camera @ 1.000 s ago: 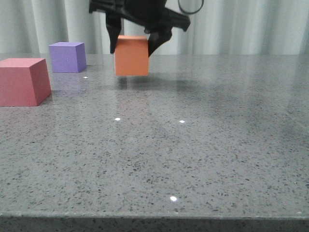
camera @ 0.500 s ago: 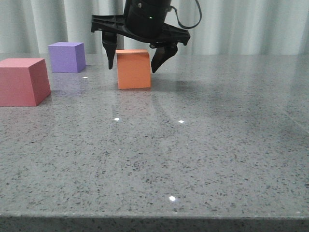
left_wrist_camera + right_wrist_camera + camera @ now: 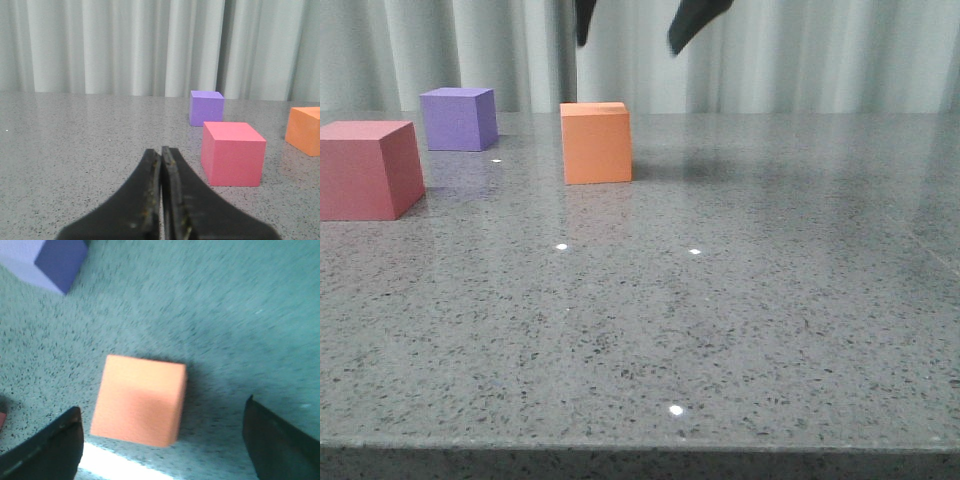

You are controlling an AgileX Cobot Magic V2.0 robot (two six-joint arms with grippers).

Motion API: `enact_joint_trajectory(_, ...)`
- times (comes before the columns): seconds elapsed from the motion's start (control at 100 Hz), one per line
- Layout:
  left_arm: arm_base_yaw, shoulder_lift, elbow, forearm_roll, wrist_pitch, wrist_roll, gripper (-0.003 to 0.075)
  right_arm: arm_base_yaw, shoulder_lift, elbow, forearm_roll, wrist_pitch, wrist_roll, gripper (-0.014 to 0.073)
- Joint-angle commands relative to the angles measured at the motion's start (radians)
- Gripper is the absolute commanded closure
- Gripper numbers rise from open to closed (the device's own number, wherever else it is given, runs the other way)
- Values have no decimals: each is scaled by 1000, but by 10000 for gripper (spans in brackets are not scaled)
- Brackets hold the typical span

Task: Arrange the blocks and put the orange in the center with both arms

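a lab-like test bench: speckled grey stone table (image 3: 740,330), pale curtain (image 3: 820,55) backdrop.

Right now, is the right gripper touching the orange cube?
Apart. In the front view the right gripper hangs open high above the orange cube, with curtain showing between them. The right wrist view shows table on both sides of the cube.

Grey speckled stone table (image 3: 740,330), glossy, with small light reflections. Three cubes rest directly on it: red-pink cube (image 3: 368,168) at 9 o'clock, purple cube (image 3: 459,118) at 10 o'clock, orange cube (image 3: 595,143) at 12 o'clock. All apart, upright.
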Motion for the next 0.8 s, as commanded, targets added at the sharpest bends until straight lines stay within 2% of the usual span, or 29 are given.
enact_joint_trajectory(0.0, 3, -36, 44, -10, -77, -5, 741, -36, -99, -31, -23, -19, -51, -41)
enact_joint_trajectory(0.15, 3, -36, 44, -10, -77, -5, 741, -104, -186, 66, -25, -25, -67, -41)
enact_joint_trajectory(0.37, 3, -36, 44, -10, -77, -5, 741, -248, -397, 413, -25, -167, -67, -41)
enact_joint_trajectory(0.58, 3, -36, 44, -10, -77, -5, 741, -389, -624, 703, -26, -234, -67, -41)
enact_joint_trajectory(0.79, 3, -36, 44, -10, -77, -5, 741, -439, -854, 932, -27, -261, -67, -41)
